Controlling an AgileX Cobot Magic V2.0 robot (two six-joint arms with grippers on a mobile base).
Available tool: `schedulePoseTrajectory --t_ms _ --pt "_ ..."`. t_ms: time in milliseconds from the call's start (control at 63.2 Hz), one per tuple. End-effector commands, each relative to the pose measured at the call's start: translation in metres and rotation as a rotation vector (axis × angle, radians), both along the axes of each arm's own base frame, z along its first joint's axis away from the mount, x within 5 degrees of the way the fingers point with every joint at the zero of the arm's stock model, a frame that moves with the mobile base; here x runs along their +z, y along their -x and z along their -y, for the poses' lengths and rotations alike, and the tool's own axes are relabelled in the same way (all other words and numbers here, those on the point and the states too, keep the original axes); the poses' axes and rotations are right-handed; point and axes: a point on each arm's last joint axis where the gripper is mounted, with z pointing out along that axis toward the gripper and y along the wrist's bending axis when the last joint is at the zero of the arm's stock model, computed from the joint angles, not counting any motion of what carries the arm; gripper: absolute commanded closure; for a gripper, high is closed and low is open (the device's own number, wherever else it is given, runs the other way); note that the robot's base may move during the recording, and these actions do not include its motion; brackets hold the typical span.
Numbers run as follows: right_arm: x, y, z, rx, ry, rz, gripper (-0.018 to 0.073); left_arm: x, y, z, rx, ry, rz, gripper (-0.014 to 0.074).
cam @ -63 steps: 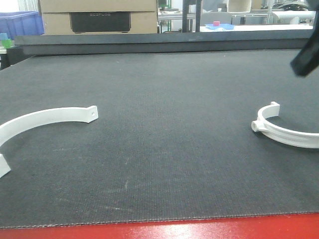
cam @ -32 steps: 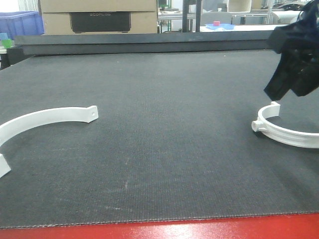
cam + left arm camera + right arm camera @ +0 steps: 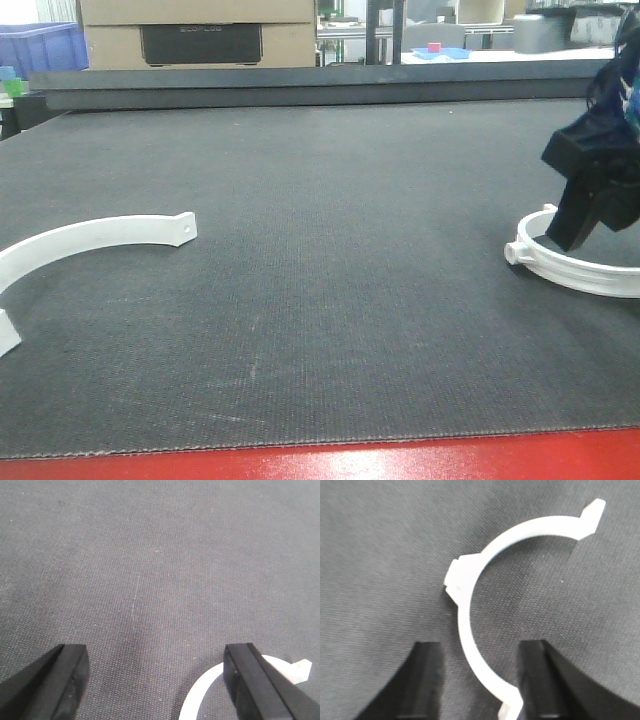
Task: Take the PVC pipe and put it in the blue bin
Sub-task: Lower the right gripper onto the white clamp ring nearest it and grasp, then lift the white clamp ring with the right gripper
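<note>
Two white curved PVC pipe pieces lie on the dark mat: one at the left (image 3: 100,235), one at the right (image 3: 560,268). My right gripper (image 3: 575,235) hangs low over the right piece, open. In the right wrist view its fingers straddle the white band (image 3: 465,605), which runs between them without touching either, gripper (image 3: 480,647). My left gripper (image 3: 155,652) is open over bare mat, with the arc of a white piece (image 3: 197,695) beside its right finger. The blue bin (image 3: 40,45) stands far back at the left, beyond the mat.
A cardboard box (image 3: 195,30) stands behind the mat's raised back edge (image 3: 300,85). A small blue tray (image 3: 440,52) sits on a far table. A red strip (image 3: 320,462) marks the table's near edge.
My right gripper has come down from the upper right edge of the front view and now sits low over the right PVC piece. Both pieces lie where they were.
</note>
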Motion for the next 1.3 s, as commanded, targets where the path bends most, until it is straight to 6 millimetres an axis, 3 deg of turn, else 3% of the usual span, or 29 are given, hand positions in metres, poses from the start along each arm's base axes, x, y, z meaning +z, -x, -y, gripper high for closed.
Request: schedulePoseTrajectory --t_ms 0,206,427,807,902,1124,1282 --pt "-0.002 -0.004 0.001 0.015 0.021 0.006 0.0278 0.003 -0.002 0.002 0.001 0.006 0.025 0.0144" --pt "-0.01 -0.007 -0.001 0.032 0.033 -0.013 0.0282 0.004 -0.003 0.001 0.005 0.003 0.041 0.0144" --pt "-0.012 -0.01 0.0 0.042 0.055 0.001 0.0282 -0.008 -0.01 0.001 0.005 0.005 -0.006 0.0144" --pt "-0.036 -0.016 0.0 0.046 0.056 -0.076 0.0288 -0.008 -0.013 0.0 0.011 0.001 0.014 0.0144" --pt "-0.038 -0.017 0.0 0.047 0.058 -0.081 0.0335 -0.009 -0.014 0.0 0.012 0.0 0.013 0.0144" --pt "-0.041 -0.018 0.0 0.047 0.058 -0.088 0.0601 -0.01 -0.015 0.0 0.014 -0.001 0.016 0.0144" --pt "-0.041 -0.018 0.0 0.047 0.058 -0.088 0.0722 -0.01 -0.015 0.0 0.015 -0.001 0.018 0.0144"
